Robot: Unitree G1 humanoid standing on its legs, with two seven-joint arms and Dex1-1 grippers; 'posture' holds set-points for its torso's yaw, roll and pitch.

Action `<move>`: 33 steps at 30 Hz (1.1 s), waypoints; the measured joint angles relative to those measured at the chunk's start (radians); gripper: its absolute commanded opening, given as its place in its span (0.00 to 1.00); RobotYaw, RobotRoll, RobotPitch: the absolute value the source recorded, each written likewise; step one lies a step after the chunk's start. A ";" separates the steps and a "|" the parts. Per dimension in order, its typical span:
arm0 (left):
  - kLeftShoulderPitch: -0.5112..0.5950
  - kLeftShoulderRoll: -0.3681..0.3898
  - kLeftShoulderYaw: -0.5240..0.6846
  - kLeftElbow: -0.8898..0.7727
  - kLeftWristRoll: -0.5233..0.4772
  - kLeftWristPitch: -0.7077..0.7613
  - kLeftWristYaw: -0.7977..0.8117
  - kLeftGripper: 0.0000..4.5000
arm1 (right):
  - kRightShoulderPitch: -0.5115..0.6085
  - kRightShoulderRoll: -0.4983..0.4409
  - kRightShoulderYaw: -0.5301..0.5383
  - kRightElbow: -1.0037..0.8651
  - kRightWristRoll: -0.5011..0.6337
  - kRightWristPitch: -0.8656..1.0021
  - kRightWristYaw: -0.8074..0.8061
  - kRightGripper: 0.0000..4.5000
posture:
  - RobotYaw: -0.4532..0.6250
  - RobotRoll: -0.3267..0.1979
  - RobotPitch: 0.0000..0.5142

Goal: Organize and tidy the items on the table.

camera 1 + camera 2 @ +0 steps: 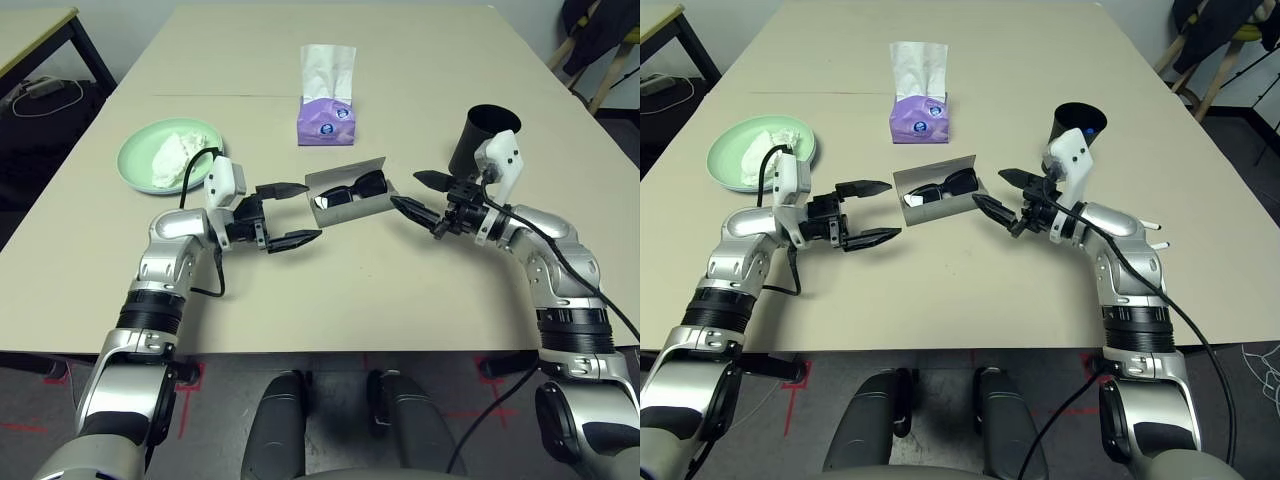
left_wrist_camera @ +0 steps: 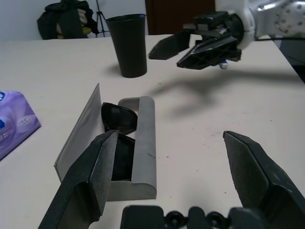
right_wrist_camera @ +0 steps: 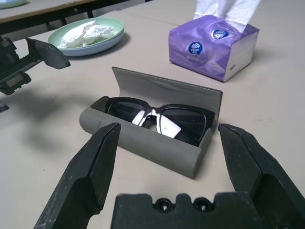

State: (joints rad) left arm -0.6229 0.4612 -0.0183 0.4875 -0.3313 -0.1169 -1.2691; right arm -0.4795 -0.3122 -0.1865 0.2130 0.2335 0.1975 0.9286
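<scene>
- Currently the robot is facing the beige table (image 1: 420,300) with both arms reaching in toward the middle, and much of the tidying is looking finished.
- Black sunglasses (image 3: 159,117) are lying inside the grey glasses case (image 3: 143,140), which is sitting near the table's centre with its lid standing up; closing that lid is looking like one of the jobs left.
- On the robot's left, the left gripper (image 1: 290,213) is hovering just beside one end of the case, jaws spread wide and holding nothing.
- On the robot's right, the right gripper (image 1: 418,194) is hanging near the other end of the case, jaws likewise wide apart and empty.
- A pale green plate (image 1: 135,150) is resting to the robot's left, and a crumpled white tissue (image 1: 175,157) is lying on it; from the right wrist camera a light blue rim is showing under the green one, so the plates are appearing stacked.
- That tissue may be waiting to be thrown away, though I cannot say where it should go.
- Behind the case, the purple tissue box (image 1: 327,118) is standing upright with white tissue sticking out of its top.
- Beside the right arm, the black cup (image 1: 482,135) is standing upright; something blue is showing at its rim, but I cannot tell whether it is the pen.
</scene>
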 measured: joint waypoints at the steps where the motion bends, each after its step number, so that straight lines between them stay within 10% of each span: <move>1: 0.000 -0.005 0.001 0.011 0.000 -0.010 0.002 1.00 | 0.008 -0.007 -0.002 0.021 0.008 -0.034 0.000 1.00 | 0.45 0.62 0.26; 29: -0.121 -0.052 0.035 0.352 0.017 -0.262 -0.106 1.00 | 0.122 -0.148 -0.018 0.183 0.141 -0.309 0.192 1.00 | 0.43 0.62 0.24; 33: -0.121 -0.044 0.034 0.355 0.025 -0.243 -0.121 0.79 | 0.116 -0.153 -0.018 0.183 0.143 -0.309 0.196 1.00 | 0.42 0.62 0.24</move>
State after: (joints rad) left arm -0.7439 0.4168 0.0153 0.8423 -0.3060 -0.3596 -1.3896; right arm -0.3638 -0.4655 -0.2048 0.3960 0.3763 -0.1119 1.1242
